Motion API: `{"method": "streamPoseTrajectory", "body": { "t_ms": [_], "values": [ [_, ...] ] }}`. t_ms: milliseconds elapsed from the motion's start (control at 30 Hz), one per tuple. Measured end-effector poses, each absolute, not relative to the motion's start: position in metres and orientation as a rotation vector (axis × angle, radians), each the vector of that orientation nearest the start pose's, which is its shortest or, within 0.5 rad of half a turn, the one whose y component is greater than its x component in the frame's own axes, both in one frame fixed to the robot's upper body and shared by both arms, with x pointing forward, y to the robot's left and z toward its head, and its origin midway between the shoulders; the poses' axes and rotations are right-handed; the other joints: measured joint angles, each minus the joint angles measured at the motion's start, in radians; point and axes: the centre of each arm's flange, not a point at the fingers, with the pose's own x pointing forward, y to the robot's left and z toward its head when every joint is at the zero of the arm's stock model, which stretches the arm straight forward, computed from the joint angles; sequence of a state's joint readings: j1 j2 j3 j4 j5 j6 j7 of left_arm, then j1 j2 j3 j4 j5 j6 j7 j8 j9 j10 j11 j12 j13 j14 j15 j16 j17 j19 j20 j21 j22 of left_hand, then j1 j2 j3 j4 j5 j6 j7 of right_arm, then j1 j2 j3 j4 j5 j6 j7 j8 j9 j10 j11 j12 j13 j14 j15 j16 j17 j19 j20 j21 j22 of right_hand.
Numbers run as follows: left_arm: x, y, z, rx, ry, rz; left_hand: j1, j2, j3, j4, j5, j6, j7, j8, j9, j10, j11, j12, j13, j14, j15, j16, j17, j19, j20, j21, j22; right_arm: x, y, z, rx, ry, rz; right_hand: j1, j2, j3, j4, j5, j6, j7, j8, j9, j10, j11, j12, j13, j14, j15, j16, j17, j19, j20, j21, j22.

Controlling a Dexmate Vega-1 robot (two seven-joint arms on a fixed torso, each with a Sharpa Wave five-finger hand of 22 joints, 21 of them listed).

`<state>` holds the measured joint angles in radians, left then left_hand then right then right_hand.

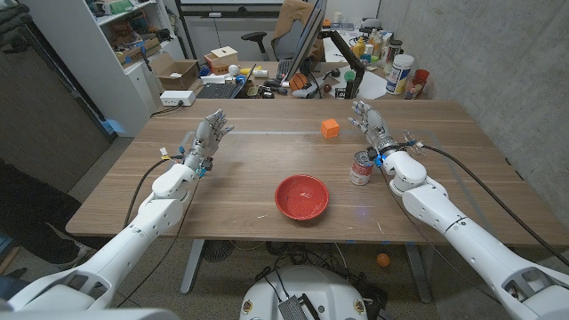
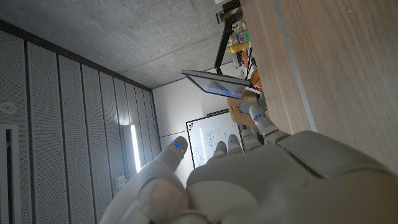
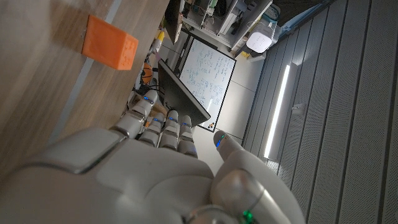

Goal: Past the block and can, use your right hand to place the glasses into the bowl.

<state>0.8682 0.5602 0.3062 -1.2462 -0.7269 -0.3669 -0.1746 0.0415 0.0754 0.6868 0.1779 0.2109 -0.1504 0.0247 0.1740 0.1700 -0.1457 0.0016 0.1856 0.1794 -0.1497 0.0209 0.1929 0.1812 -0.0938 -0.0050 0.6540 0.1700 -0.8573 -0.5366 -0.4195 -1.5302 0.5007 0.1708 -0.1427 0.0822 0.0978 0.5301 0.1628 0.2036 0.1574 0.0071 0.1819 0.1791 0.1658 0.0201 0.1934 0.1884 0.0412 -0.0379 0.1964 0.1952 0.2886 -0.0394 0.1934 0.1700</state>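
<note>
Red bowl sits nearest us, the can just beside our right hand, the orange block beyond; both hands are spread and empty. We cannot find the glasses, so reaching risks toppling the can
</note>
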Motion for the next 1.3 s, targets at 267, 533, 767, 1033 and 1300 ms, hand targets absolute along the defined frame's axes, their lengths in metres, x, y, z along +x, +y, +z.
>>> {"method": "streamPoseTrajectory", "body": {
  "t_ms": [267,533,767,1033,1300],
  "values": [
    [0.642,0.344,-0.033,-0.052,-0.64,-0.236,0.0,0.0,0.0,0.0,0.0,0.0,0.0,0.0,0.0,0.0,0.0,0.0,0.0,0.0,0.0,0.0,0.0,0.0,0.0,-0.008,0.0,0.622,-0.238,0.024,-0.146,-0.652,0.17,0.0,0.0,0.004,-0.004,0.0,0.011,0.0,0.008,0.0,0.008,0.003,0.0,0.0,0.007,0.0,0.0,-0.005,0.007,0.0,0.0,0.0],
    [0.642,0.346,-0.03,-0.05,-0.647,-0.239,-0.003,0.003,0.0,0.0,0.0,0.0,0.0,0.001,0.0,0.0,0.0,0.0,0.0,0.0,0.0,0.0,0.0,0.0,0.0,-0.008,0.0,0.62,-0.239,0.036,-0.198,-0.659,0.144,0.0,0.0,0.004,-0.004,0.0,0.027,0.002,0.008,0.0,0.027,0.012,0.008,0.0,0.031,0.002,0.004,-0.005,0.014,-0.001,0.008,0.0],
    [0.642,0.346,-0.029,-0.046,-0.649,-0.24,-0.003,0.003,0.0,0.0,0.0,0.0,0.0,0.004,0.0,0.0,0.0,0.0,0.0,0.0,0.0,0.0,0.0,0.003,0.002,-0.008,0.0,0.617,-0.24,0.046,-0.253,-0.669,0.111,-0.002,0.002,-0.016,-0.054,0.0,0.038,0.013,0.008,0.0,0.047,0.033,0.008,0.004,0.07,0.023,0.004,-0.013,0.031,-0.002,0.008,0.0],
    [0.641,0.346,-0.026,-0.038,-0.656,-0.244,-0.003,0.003,0.0,0.0,0.0,0.004,0.004,0.004,0.0,0.004,0.004,0.0,0.0,0.001,0.001,0.0,0.0,0.004,0.004,-0.008,0.0,0.613,-0.241,0.054,-0.307,-0.676,0.078,0.028,-0.052,-0.043,-0.095,0.0,0.047,0.022,0.008,0.0,0.042,0.043,0.008,0.005,0.071,0.029,0.004,-0.014,0.034,0.006,0.008,0.0],
    [0.64,0.344,-0.025,-0.03,-0.661,-0.257,-0.003,0.003,0.0,0.0,0.0,0.008,0.0,0.008,0.0,0.004,0.004,0.007,0.0,0.003,0.003,0.0,0.0,0.004,0.004,-0.014,0.0,0.606,-0.241,0.061,-0.353,-0.687,0.051,0.029,-0.095,-0.066,-0.119,0.0,0.052,0.016,0.008,0.001,0.037,0.049,0.008,0.005,0.065,0.049,0.0,-0.014,0.019,0.02,0.003,0.0]
  ]
}}
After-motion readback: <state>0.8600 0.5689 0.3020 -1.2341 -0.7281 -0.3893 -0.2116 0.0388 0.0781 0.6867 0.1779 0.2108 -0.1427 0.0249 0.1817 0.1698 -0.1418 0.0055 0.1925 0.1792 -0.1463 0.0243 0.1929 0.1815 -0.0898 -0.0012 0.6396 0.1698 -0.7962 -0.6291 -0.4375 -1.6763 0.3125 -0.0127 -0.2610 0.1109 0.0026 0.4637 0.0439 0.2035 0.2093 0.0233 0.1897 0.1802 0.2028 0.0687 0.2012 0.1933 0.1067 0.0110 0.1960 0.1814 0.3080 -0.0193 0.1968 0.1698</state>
